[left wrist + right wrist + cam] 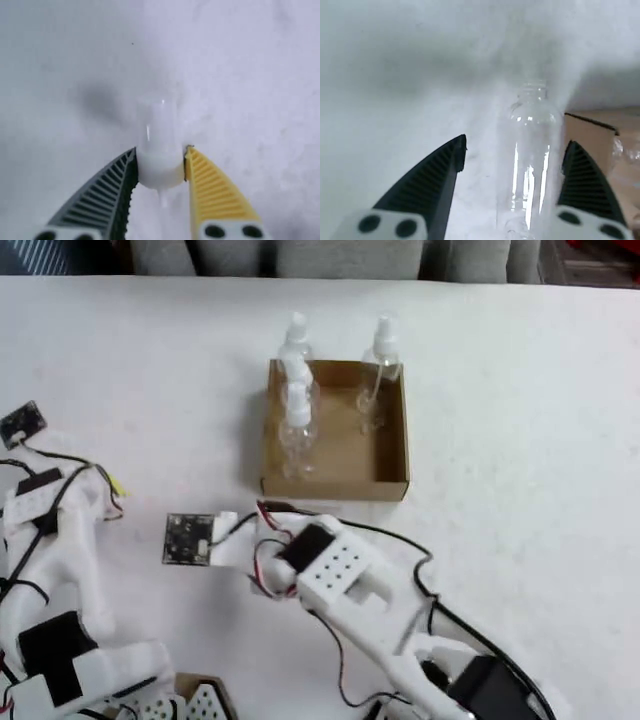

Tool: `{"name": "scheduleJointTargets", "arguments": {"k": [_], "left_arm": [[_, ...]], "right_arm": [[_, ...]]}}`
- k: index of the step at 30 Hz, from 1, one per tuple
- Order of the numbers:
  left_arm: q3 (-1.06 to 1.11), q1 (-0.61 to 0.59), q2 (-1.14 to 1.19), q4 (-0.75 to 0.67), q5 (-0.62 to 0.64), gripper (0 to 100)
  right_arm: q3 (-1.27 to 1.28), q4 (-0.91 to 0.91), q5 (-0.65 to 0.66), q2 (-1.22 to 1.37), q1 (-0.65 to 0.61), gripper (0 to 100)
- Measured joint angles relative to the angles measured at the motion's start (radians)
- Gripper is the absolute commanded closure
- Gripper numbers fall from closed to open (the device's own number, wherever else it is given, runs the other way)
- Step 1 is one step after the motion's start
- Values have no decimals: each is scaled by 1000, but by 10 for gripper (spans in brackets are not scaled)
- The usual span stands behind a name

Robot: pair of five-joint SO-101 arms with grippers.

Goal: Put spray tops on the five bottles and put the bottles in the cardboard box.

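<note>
The left gripper (161, 150) was clamped on a top (159, 135), whose collar sat between the fingertips. The top looked small, hard, light and slick, so it would likely twist unless pinched at that collar. The right gripper (516, 141) stood wide, with an uncapped bottle (530, 135) between its fingers, nearer one of them. The bottle looked thin-walled, light and easy to dent, so mid-body seemed the best hold. The high view gave the box (335, 486) and four capped bottles (298, 425) in or at it, while the wrist views gave both grips.

Clear glossy plastic bottle (530, 150) & matt cardboard box (335, 483)
</note>
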Motion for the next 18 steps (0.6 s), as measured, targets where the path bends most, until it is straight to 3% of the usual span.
{"name": "scheduleJointTargets", "arguments": {"k": [8, 18], "left_arm": [[-195, -29, 213, 123, 20, 871], [-207, -31, 221, 127, 20, 871]], "right_arm": [[-2, -44, 29, 49, 2, 719], [-43, -78, 68, 150, 46, 719]]}}
